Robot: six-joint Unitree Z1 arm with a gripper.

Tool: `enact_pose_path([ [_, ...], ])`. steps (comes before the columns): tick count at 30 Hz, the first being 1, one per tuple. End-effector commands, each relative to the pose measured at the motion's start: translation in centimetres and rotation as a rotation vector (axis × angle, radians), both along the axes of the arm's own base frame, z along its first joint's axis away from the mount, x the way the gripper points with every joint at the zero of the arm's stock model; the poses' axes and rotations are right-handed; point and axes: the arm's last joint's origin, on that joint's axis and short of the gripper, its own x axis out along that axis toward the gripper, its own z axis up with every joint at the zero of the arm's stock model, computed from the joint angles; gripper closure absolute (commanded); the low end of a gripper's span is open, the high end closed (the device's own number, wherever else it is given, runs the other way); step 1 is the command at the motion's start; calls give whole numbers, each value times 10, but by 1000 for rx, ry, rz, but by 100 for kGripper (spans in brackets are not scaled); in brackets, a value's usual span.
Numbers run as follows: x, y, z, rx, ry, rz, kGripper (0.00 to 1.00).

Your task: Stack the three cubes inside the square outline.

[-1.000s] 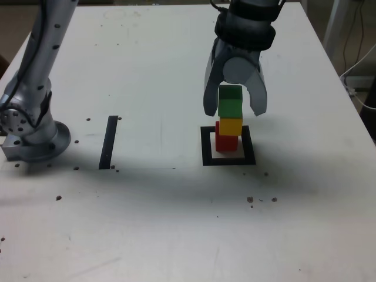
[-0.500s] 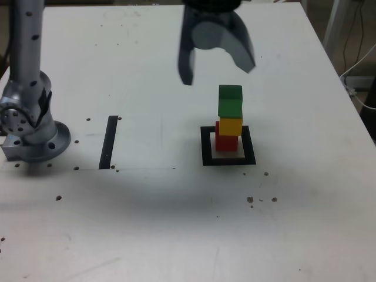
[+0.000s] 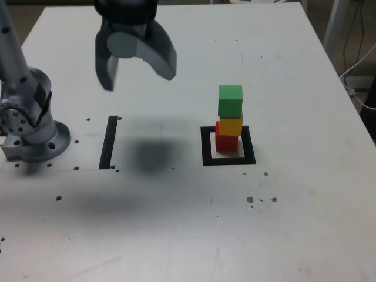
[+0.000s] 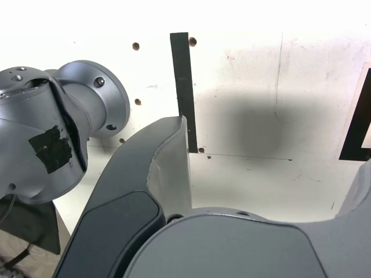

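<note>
The three cubes stand in one stack in the exterior view: a red cube (image 3: 226,142) at the bottom, a yellow cube (image 3: 231,126) on it, and a green cube (image 3: 230,100) on top. The stack rests inside the square outline (image 3: 205,150), a black frame with a white centre. My gripper (image 3: 138,81) hangs open and empty well above the table, far to the exterior view's left of the stack. In the wrist view one dark finger (image 4: 168,168) shows over the table, and a corner of the square outline (image 4: 358,124) shows at the frame's edge.
A narrow black strip (image 3: 109,141) lies on the white table (image 3: 176,223) below the gripper, also in the wrist view as the black strip (image 4: 183,87). The arm's grey base (image 3: 29,126) stands at the exterior view's left. Cables hang beyond the table's right edge.
The gripper opened off the green cube, rose, and swung away to the exterior view's left. The stack stayed standing in the outline.
</note>
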Motion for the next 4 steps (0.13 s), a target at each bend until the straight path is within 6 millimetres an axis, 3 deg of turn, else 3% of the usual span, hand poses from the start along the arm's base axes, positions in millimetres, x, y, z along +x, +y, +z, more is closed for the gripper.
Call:
enact_pose_path([
  [1, -47, -1, -68, -24, 63, 11, 0],
  [4, -47, -1, -73, -28, 61, 12, 0],
])
